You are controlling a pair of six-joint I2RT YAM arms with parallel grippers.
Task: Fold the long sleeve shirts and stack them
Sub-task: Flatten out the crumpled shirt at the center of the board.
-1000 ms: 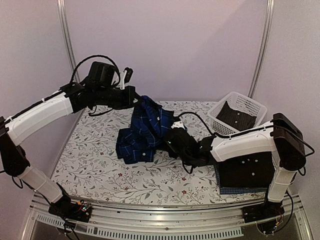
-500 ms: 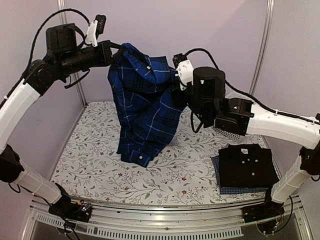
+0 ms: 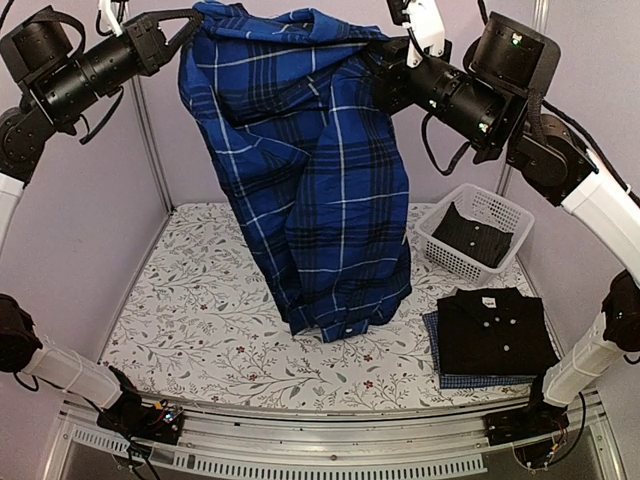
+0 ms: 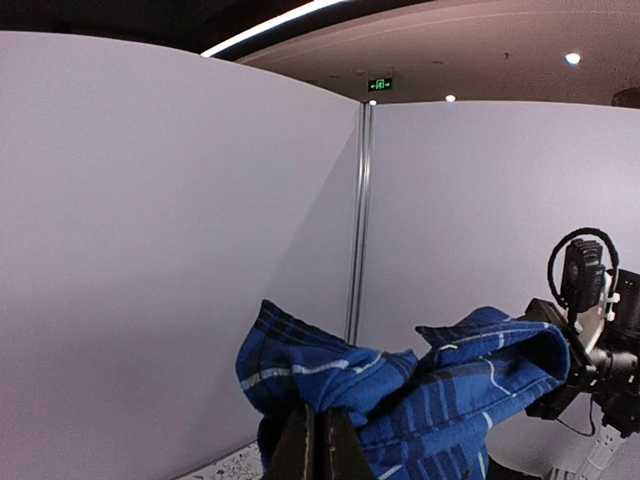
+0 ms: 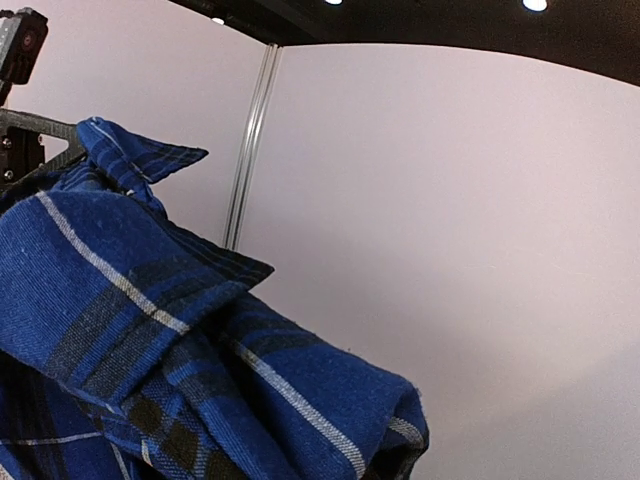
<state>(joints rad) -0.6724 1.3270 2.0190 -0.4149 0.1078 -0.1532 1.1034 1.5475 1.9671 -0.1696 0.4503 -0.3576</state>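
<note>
The dark blue plaid shirt [image 3: 320, 180] hangs high in the air, stretched between both grippers; its hem dangles just above the table. My left gripper [image 3: 190, 25] is shut on its top left corner; in the left wrist view the closed fingers [image 4: 320, 445] pinch the plaid cloth [image 4: 440, 400]. My right gripper [image 3: 378, 60] is shut on the top right corner; in the right wrist view the plaid shirt [image 5: 180, 370] covers the fingers. A folded black shirt [image 3: 495, 330] with white buttons lies on a folded fine blue check shirt [image 3: 470, 380] at the front right.
A white lattice basket [image 3: 475, 235] with a dark garment stands at the back right. The floral table cover [image 3: 190, 320] spreads under the hanging shirt. Grey walls with metal posts enclose the back and sides.
Both arms have risen steeply, lifting the plaid shirt from a heap on the table to hanging spread at full height. The grippers moved apart.
</note>
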